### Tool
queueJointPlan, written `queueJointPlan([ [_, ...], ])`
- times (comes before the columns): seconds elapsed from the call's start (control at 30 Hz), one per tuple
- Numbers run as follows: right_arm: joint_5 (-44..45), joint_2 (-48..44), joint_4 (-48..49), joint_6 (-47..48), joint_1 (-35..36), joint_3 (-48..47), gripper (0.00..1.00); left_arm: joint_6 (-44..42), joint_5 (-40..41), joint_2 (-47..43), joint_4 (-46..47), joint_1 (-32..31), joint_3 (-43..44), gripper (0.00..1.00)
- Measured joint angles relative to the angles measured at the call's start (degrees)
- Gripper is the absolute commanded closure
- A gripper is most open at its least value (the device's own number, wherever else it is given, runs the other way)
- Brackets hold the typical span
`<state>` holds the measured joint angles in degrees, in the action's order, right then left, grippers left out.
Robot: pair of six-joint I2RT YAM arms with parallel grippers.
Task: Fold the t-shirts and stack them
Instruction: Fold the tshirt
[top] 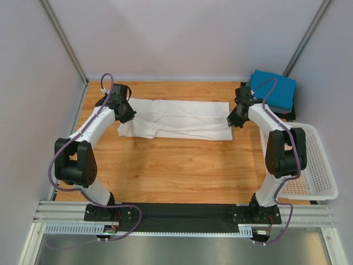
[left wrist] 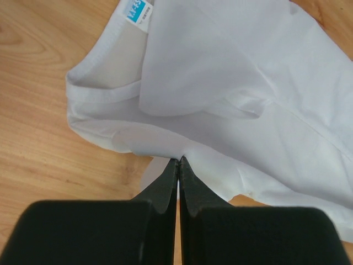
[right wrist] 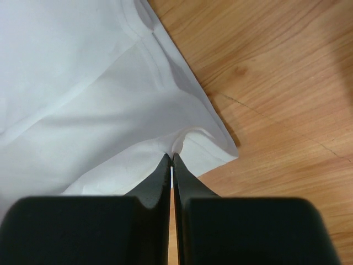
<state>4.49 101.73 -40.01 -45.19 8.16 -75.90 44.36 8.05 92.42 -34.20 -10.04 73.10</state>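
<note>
Pale grey walls close in a wooden table (top: 165, 171) on three sides. Aluminium rails (top: 182, 223) and a black mat (top: 182, 212) run along its near edge, where two arms are bolted, each trailing one purple cable.

At the left, the left arm (top: 96, 124) reaches toward the far side of the table. The left gripper (top: 128, 117) sits at the left end of the white t-shirt (top: 182, 118). Its wrist view shows the two fingers pressed together with no gap between them, and the tips pinch the cloth's edge just below the ribbed neckband (left wrist: 94, 91). A small blue label (left wrist: 137, 10) sits inside that neckband.

One white t-shirt lies flat across the far middle of the table. It is folded into a long band running left to right, and nothing lies on top of it. The wood in front of it is bare.

At the band's right end, the right gripper (top: 233, 120) is also fully closed. Its fingertips nip a small raised fold of the stitched hem close to the corner of the cloth. The right arm (top: 270, 124) stands between the shirt and the things at the right edge.

One blue t-shirt (top: 274, 88) lies folded in the far right corner, well apart from the white one. A dark edge shows beneath it, but what it belongs to cannot be told. One white perforated basket (top: 317, 165) sits along the table's right side, near the right arm's elbow.
</note>
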Motion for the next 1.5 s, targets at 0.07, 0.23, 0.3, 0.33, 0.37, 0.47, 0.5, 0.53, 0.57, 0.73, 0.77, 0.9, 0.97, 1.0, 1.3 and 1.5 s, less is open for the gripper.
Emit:
queueJointPlan([
  [0.07,0.5,1.3,-0.7,0.0,-0.4,-1.7,1.0,-0.4,0.0,2.3,-0.2,0.0,2.2,1.0],
  [0.23,1.7,3.0,-2.2,0.0,-2.0,-3.7,0.99,-1.8,-0.2,7.4,-0.5,0.0,6.4,1.0],
  [0.3,1.7,3.7,-2.8,0.0,-2.6,-4.3,0.99,-2.5,-0.3,9.0,-0.9,0.0,7.9,1.0],
  [0.33,1.7,4.2,-3.1,0.0,-2.8,-4.8,0.99,-2.9,-0.4,9.9,-1.0,0.0,8.8,1.0],
  [0.37,1.7,4.9,-3.4,0.0,-3.0,-5.4,1.0,-3.3,-0.5,10.7,-1.1,0.0,9.6,1.0],
  [0.47,1.7,7.2,-3.9,0.0,-3.1,-7.3,1.0,-4.7,-0.7,12.4,-1.4,0.0,11.9,1.0],
  [0.5,1.7,7.8,-3.9,0.0,-3.1,-7.8,1.0,-5.1,-0.8,12.9,-1.5,0.0,12.8,1.0],
  [0.53,1.7,8.5,-4.0,0.0,-3.1,-8.3,1.0,-5.7,-0.9,13.4,-1.6,0.0,13.6,1.0],
  [0.57,1.6,9.0,-4.1,0.2,-3.1,-8.9,0.99,-6.1,-0.9,13.7,-1.6,0.0,14.2,1.0],
  [0.73,1.7,11.0,-4.7,0.9,-3.1,-11.8,1.0,-7.9,-0.9,15.3,-2.1,0.0,16.9,1.0],
  [0.77,1.7,11.6,-4.9,1.2,-3.1,-12.7,1.0,-8.2,-0.9,15.8,-2.4,0.0,17.5,1.0],
  [0.9,1.7,13.5,-5.6,1.8,-3.1,-15.7,1.0,-9.2,-0.9,17.7,-3.1,0.0,19.5,1.0],
  [0.97,1.7,14.4,-5.6,2.0,-3.1,-16.4,0.99,-9.7,-0.9,18.5,-3.4,0.0,19.9,1.0],
  [1.0,1.7,14.6,-5.6,2.1,-3.1,-16.4,1.0,-9.9,-0.9,18.9,-3.5,0.0,20.0,1.0],
  [1.3,2.1,17.5,-7.0,3.5,-3.1,-18.4,0.99,-10.2,-0.8,21.5,-4.2,0.0,21.3,1.0],
  [1.5,2.1,19.1,-7.3,4.5,-3.1,-21.8,1.0,-10.2,0.0,21.8,-4.4,0.0,21.4,1.0],
])
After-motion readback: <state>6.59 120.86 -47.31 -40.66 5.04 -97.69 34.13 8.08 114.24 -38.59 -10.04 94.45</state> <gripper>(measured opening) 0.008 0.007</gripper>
